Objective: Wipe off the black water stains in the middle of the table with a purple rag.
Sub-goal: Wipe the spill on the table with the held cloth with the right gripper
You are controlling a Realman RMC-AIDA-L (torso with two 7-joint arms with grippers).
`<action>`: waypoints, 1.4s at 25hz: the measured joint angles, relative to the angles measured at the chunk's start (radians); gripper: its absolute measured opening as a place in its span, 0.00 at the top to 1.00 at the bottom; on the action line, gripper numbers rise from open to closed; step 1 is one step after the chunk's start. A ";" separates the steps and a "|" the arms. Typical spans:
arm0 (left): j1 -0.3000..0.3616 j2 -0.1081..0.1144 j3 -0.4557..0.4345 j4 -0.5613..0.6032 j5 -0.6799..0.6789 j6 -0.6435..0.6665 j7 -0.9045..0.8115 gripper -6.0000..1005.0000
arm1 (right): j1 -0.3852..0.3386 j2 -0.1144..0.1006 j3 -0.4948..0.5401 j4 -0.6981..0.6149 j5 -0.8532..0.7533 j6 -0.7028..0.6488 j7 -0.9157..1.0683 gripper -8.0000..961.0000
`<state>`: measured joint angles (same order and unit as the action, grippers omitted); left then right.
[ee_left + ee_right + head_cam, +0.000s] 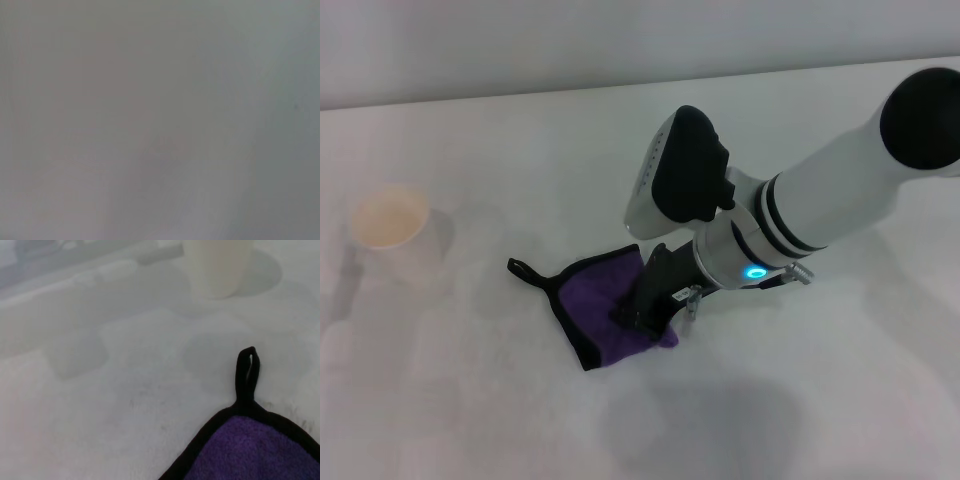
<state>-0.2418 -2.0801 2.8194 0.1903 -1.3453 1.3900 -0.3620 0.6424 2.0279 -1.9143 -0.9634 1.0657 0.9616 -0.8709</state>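
The purple rag is at the right end effector, whose opening cannot be told; no stain is visible, so smearing or bunching is risked.

Head view: set high, looking forward and down across the white worktop. It takes in the right arm reaching in from the right, the purple rag near centre and a paper cup to the left.

Right wrist view: set low and close to the worktop, facing along it past the rag corner and its black loop toward the cup farther off. It shares rag, loop and cup with the head view.

Left wrist view: shows only a plain grey field; no feature links it to the other two views.
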 joint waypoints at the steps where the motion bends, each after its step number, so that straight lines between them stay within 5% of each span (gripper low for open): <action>1: -0.001 0.000 0.000 0.000 0.000 0.000 0.000 0.11 | -0.001 0.000 -0.011 0.000 0.003 -0.014 0.000 0.93; 17: -0.011 0.000 0.000 -0.001 0.000 -0.005 0.000 0.11 | -0.012 -0.009 0.005 0.044 -0.005 -0.206 0.008 0.93; 35: -0.028 0.000 0.000 -0.002 0.000 -0.007 0.000 0.11 | 0.031 0.000 -0.113 0.045 0.052 -0.162 0.006 0.93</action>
<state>-0.2697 -2.0801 2.8195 0.1886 -1.3453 1.3835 -0.3620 0.6737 2.0279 -2.0272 -0.9185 1.1172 0.7994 -0.8653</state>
